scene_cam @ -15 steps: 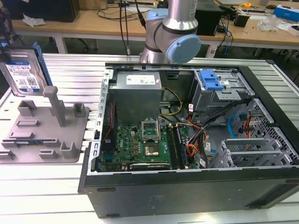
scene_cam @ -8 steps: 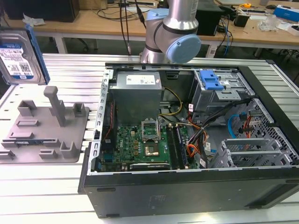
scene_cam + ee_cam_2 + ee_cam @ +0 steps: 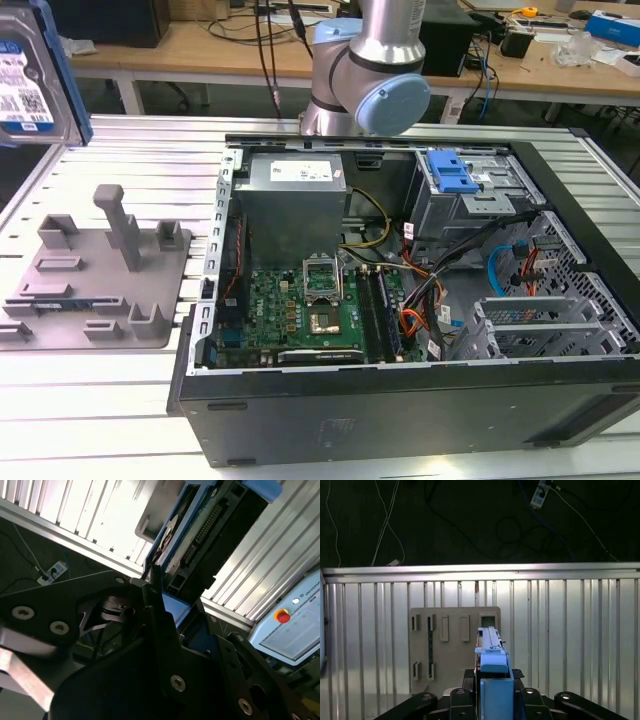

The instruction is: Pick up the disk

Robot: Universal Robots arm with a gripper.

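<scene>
Fingers (image 3: 160, 605) clamped on the disk (image 3: 492, 652) (blue-railed, held edge-on); grey fixture (image 3: 450, 645) lies below on the table (image 3: 580, 640).

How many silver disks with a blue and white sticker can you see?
1. The disk is up in the air at the exterior view's left edge, above the grey fixture, held edge-on in the gripper. More may be hidden inside the computer case.

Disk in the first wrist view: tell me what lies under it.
The disk, held edge-on in the gripper, hangs above the grey fixture on the ribbed table. The fixture's part behind the disk is covered.
</scene>
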